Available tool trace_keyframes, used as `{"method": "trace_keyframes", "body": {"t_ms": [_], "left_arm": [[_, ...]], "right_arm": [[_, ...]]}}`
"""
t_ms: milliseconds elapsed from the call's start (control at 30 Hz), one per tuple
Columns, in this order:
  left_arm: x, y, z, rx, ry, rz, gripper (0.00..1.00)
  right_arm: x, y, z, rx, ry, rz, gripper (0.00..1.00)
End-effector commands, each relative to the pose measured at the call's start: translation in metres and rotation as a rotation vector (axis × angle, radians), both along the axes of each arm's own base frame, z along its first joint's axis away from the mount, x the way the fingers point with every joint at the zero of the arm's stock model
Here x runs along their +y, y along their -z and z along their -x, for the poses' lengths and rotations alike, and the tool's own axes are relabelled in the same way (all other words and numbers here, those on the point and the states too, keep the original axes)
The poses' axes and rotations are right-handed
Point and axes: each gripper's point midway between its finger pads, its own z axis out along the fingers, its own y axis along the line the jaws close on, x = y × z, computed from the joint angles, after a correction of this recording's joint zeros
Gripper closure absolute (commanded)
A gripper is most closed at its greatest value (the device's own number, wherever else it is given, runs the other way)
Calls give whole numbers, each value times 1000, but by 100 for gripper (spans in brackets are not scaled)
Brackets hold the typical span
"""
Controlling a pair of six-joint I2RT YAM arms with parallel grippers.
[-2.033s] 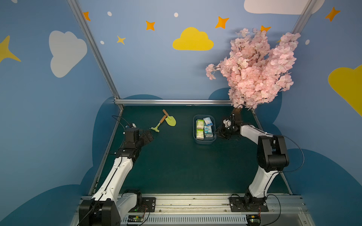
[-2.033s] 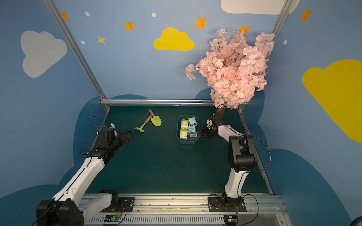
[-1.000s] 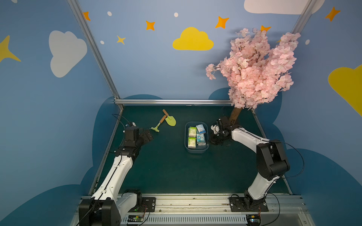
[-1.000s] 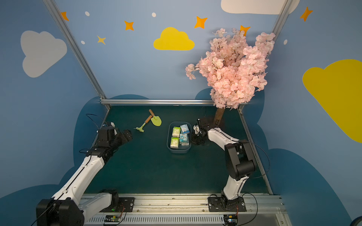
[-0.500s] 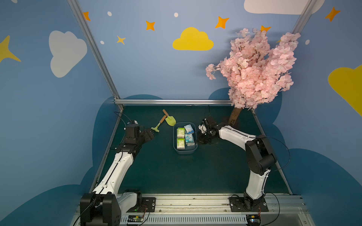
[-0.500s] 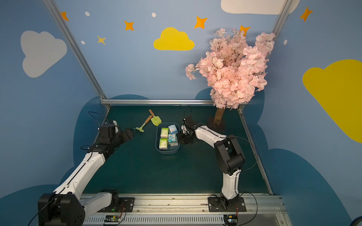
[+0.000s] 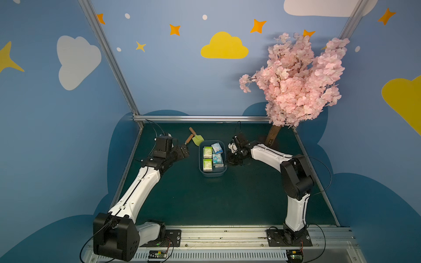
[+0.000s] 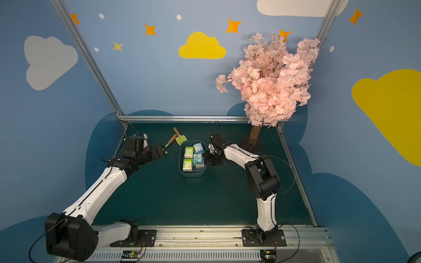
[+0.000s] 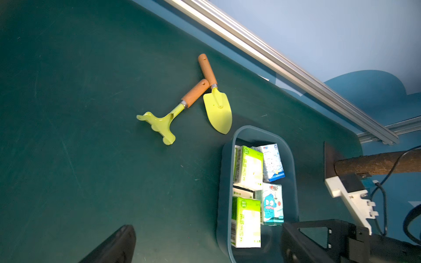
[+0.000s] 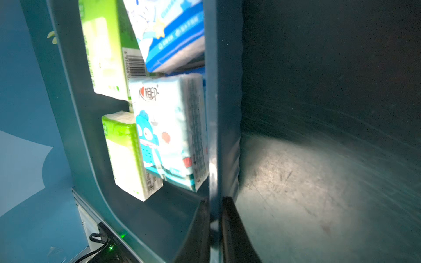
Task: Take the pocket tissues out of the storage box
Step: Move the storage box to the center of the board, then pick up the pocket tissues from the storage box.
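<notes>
Green counter (image 7: 205,200): storage box (image 7: 213,174) dragged leftward to frame centre, right pincer (image 10: 215,227) narrow on its wall, left pincer (image 7: 183,152) wide; pocket tissues (image 7: 211,157), none out, likely reachable now.

We see a robot test cell, dressed like a playroom. Blue walls (image 7: 182,79) with painted yellow clouds (image 7: 224,46) and orange stars (image 7: 175,29) stand in an aluminium frame (image 7: 200,118). At the lower edge two robot arms (image 7: 141,189) are bolted to a metal rail (image 7: 227,236) with bare circuit boards (image 7: 157,254); an artificial pink tree (image 7: 296,82) stands at the upper right.
</notes>
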Motion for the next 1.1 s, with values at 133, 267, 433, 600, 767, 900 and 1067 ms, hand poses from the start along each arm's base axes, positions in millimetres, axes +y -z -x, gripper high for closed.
{"method": "trace_keyframes", "body": {"t_ms": [133, 267, 433, 600, 767, 900, 1067], "left_arm": [[-25, -10, 2, 117, 61, -21, 0], [-47, -5, -4, 167, 123, -67, 0], [-76, 6, -14, 213, 210, -138, 0], [-96, 18, -30, 261, 268, -213, 3], [-111, 38, -50, 325, 310, -273, 7], [-120, 56, -63, 377, 325, -288, 13], [-129, 77, -77, 432, 329, -298, 18]], "right_arm": [[-19, -28, 0, -30, 19, 18, 64], [-42, -41, 5, -60, 40, 53, 61], [-77, -62, 14, -129, 78, 102, 57], [-114, -86, 21, -225, 142, 142, 54], [-152, -104, 27, -311, 243, 188, 53], [-180, -115, 32, -380, 343, 251, 52], [-205, -128, 39, -478, 384, 308, 49]]}}
